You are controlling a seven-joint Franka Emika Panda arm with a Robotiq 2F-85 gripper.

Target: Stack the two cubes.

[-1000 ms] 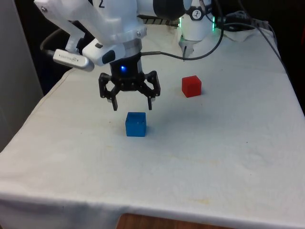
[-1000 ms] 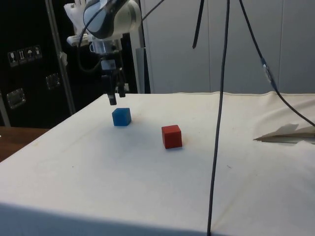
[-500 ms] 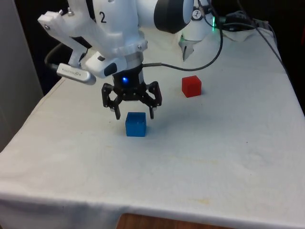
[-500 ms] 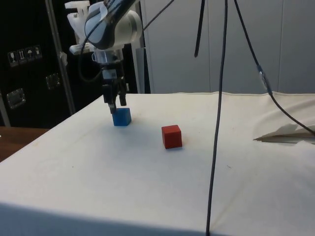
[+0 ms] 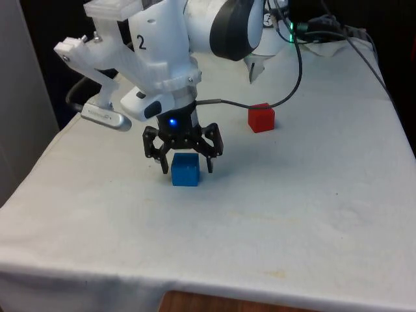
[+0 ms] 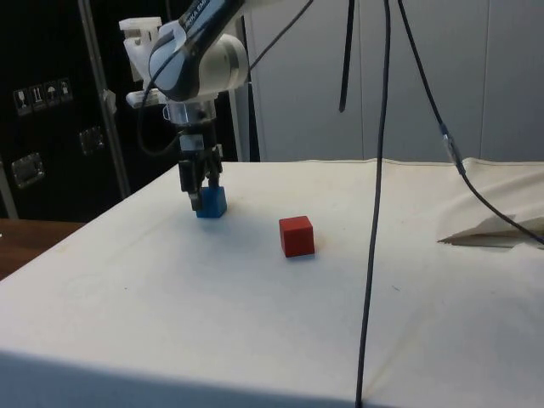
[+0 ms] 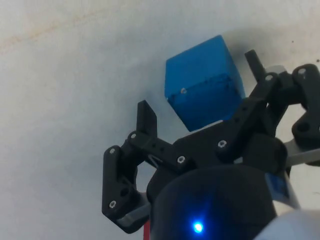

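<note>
Black two-finger hand [image 5: 186, 168] lowered over the small blue cube [image 5: 185, 169], fingers spread apart, one on either side of the cube; contact with its faces appears not yet made, though the side view leaves this uncertain. The blue cube [image 6: 210, 202] rests on the bench [image 5: 273, 214] covered by a white cloth. The small red cube [image 5: 261, 117] sits well apart, toward the front view's right and farther back, also on the cloth [image 6: 297, 235].
</note>
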